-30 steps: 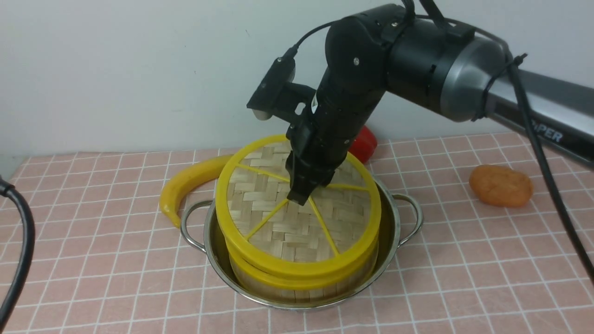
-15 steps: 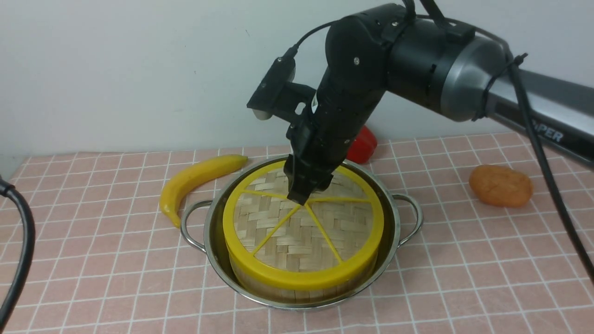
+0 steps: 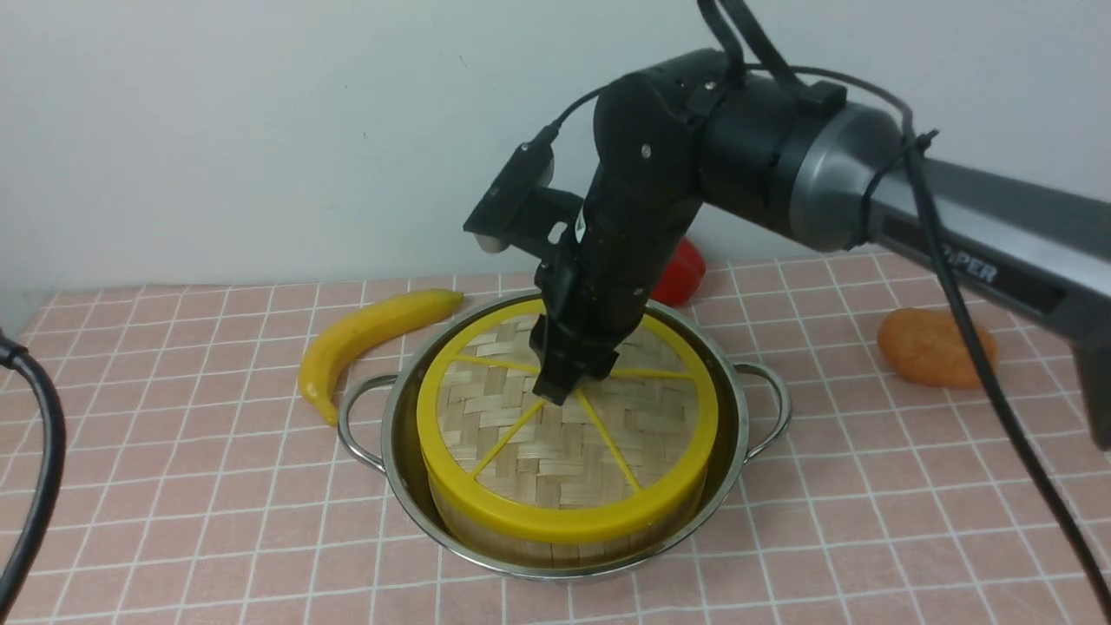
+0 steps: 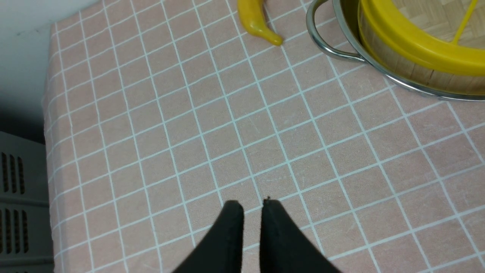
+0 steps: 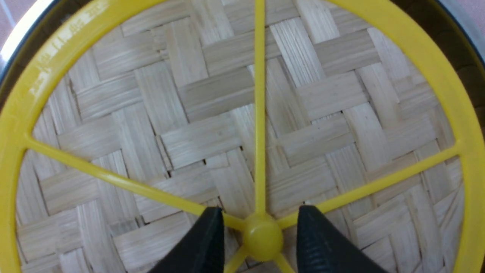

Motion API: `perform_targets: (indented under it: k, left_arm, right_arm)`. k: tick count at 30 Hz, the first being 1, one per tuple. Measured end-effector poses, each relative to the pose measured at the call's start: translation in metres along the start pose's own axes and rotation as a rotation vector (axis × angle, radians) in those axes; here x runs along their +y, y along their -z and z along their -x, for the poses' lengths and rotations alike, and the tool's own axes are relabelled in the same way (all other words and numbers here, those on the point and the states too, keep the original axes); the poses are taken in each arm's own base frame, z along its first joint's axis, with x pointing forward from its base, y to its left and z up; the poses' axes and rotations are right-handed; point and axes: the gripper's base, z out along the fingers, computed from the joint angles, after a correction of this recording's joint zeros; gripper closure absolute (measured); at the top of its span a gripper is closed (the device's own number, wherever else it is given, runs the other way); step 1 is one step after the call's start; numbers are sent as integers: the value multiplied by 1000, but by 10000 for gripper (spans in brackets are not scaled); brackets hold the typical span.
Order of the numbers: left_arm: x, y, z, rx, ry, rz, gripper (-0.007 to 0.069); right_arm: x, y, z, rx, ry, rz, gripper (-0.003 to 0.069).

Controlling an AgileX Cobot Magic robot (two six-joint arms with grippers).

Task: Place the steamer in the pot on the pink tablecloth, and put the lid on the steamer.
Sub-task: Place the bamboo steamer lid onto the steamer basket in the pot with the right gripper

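The yellow-rimmed woven bamboo lid, tilted a second earlier, is now seated level on the round bamboo steamer. The right gripper is about half open astride the small yellow centre knob. The left gripper is nearly closed and empty.

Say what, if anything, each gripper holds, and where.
Nothing. The open right gripper straddles the knob on the lid without touching; the left gripper is empty.
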Motion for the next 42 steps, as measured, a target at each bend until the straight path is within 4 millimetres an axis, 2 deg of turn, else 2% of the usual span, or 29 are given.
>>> perform_targets:
  k: [2,5,36,40,42]
  left_arm:
    - [0,0,0,0,0,0,555]
    - [0,0,0,0,0,0,550]
    - [0,0,0,0,0,0,550]
    - [0,0,0,0,0,0,539]
    - [0,0,0,0,0,0,534]
  right_arm:
    - [-1,-5,0,6,1,-7,415]
    - [-1,-4,1,-8,-3,-10,513]
    - [-2,-4,3,-23,15,-21,510]
    - [-4,2,7,-37,-35,-38,449]
    - [-7,13,14,-79,-65,-66,347]
